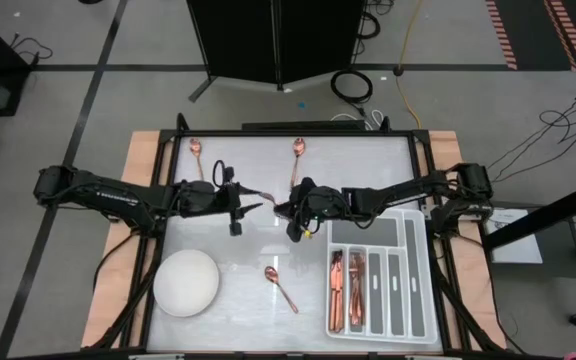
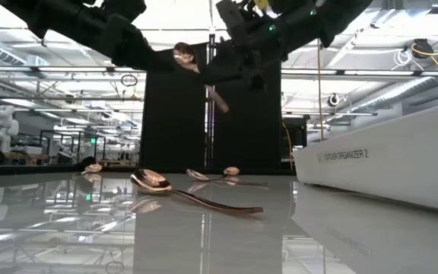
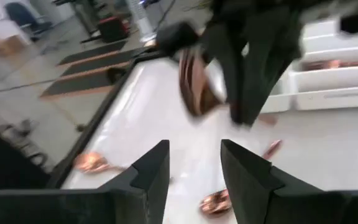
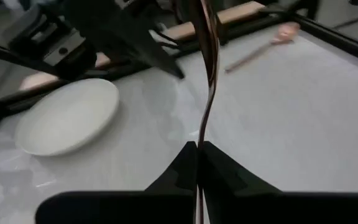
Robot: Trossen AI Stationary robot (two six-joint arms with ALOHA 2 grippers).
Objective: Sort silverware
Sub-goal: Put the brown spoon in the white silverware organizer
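Holding a spoon (image 4: 207, 74) clenched in the right tool (image 4: 199, 163) above the counter (image 1: 368, 160), left tool (image 3: 194, 171) released beside, risking collision or drop.

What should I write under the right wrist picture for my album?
The right hand pinches a copper spoon above the table, near the white bowl.

"cutlery organizer 2" on the white tray (image 2: 386, 164) wall

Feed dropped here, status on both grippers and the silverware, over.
Right gripper shut on slim copper spoon, mid-table. Left gripper open, facing it. Four copper spoons loose; grey divided tray part-filled.
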